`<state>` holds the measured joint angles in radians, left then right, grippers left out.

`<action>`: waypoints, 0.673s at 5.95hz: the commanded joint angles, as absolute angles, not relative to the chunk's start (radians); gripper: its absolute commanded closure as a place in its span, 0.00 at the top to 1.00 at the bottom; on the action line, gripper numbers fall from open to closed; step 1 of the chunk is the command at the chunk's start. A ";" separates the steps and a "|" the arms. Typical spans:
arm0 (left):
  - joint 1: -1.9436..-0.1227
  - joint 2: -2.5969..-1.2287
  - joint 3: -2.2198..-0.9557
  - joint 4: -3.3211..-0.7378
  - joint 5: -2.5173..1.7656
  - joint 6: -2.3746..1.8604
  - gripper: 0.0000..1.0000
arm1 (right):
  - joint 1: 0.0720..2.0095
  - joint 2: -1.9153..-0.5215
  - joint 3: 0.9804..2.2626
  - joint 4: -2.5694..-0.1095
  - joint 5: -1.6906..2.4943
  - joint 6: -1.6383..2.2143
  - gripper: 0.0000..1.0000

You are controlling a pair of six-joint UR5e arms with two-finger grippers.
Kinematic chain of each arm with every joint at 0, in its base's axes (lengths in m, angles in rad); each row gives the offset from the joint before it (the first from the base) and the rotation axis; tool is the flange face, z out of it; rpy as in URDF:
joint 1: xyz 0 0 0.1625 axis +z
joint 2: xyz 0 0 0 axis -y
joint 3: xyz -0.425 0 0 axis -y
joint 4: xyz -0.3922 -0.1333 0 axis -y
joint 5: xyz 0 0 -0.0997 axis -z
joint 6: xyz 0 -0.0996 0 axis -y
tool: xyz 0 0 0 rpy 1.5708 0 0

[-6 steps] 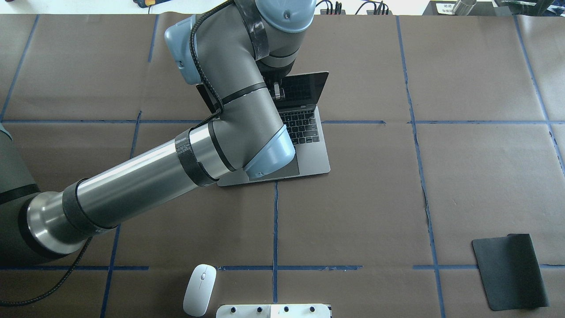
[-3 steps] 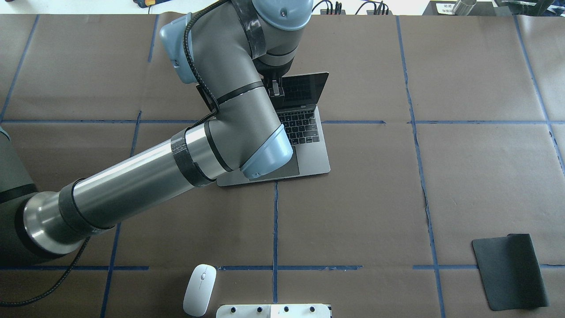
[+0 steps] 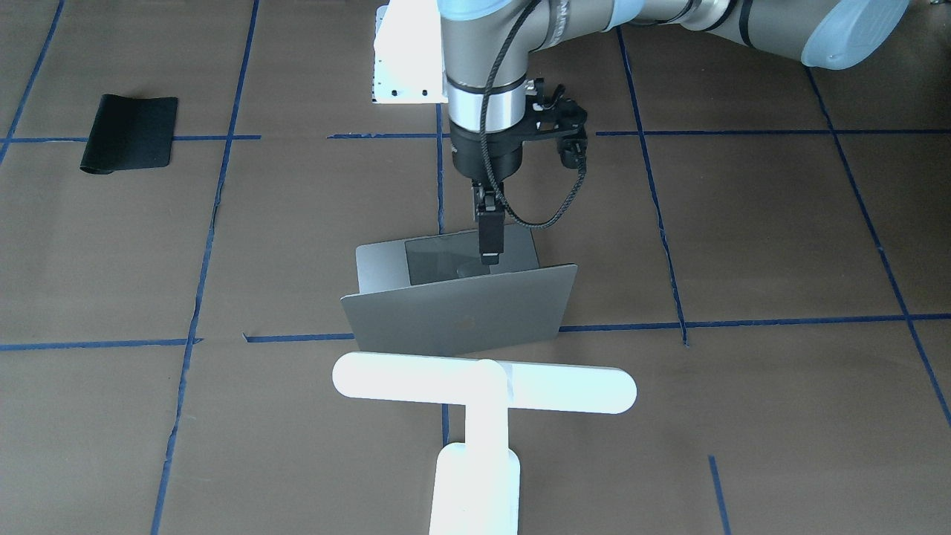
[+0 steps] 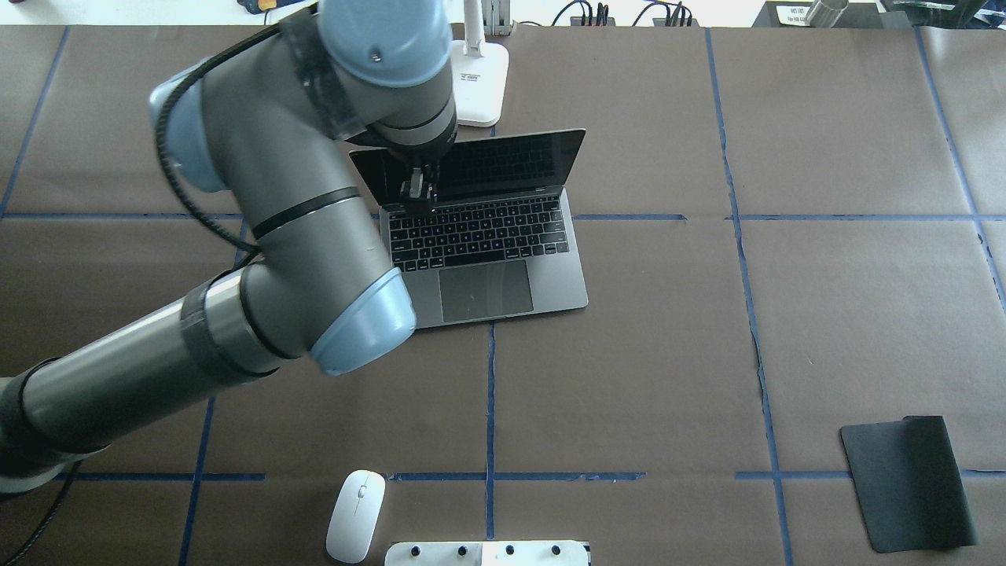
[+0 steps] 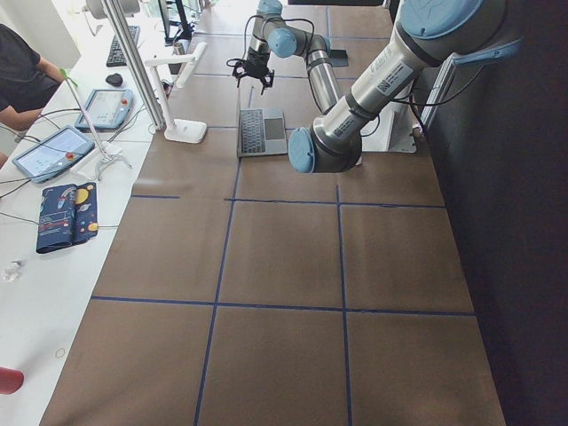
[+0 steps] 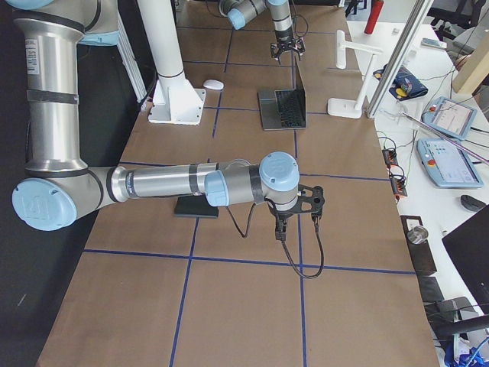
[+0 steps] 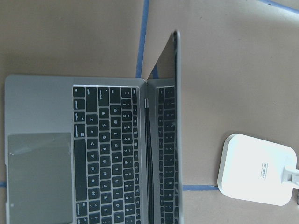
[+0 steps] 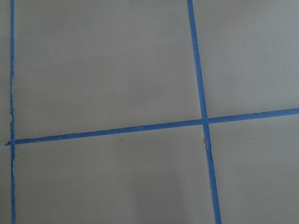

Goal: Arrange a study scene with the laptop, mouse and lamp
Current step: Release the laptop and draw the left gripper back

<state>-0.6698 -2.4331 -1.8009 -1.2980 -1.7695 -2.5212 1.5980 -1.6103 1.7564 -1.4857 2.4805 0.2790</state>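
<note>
The grey laptop (image 4: 503,251) stands open at mid-table, its lid (image 3: 461,310) upright with the logo facing away from me. My left gripper (image 4: 419,203) hangs high above the keyboard's back-left corner, next to the screen; its fingers (image 3: 489,249) are open and hold nothing. The white lamp (image 3: 483,390) stands behind the laptop, and its base (image 4: 479,86) also shows in the left wrist view (image 7: 257,170). The white mouse (image 4: 355,515) lies at the table's near edge. My right gripper (image 6: 279,228) shows only in the exterior right view, holding nothing, and I cannot tell whether it is open.
A black mouse pad (image 4: 908,483) lies at the near right, close beside the right arm. A white bolted pedestal (image 4: 487,553) sits next to the mouse. The right wrist view shows only brown table cover (image 8: 117,70) with blue tape lines.
My left arm has swung left and the gripper has moved from over the screen's middle to the keyboard's back-left corner. The lamp base is now uncovered. The laptop has not moved.
</note>
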 commanded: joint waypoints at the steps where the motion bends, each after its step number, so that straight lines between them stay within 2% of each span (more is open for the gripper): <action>1: -0.664 -2.266 -2.065 -1.218 -1.825 -2.191 1.00 | 1.533 -1.656 1.862 -1.485 2.479 0.377 1.00; 3: -0.660 -2.121 -2.216 -1.209 -1.871 -2.001 1.00 | 1.362 -1.777 2.049 -1.467 2.377 0.541 1.00; 4: -0.649 -2.106 -2.226 -1.206 -1.871 -1.984 1.00 | 1.244 -1.848 2.051 -1.272 2.366 0.743 1.00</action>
<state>-0.6569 -2.1372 -2.1980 -1.2105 -1.8614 -2.0244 1.3510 -1.7802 2.0228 -1.4099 2.3878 0.5797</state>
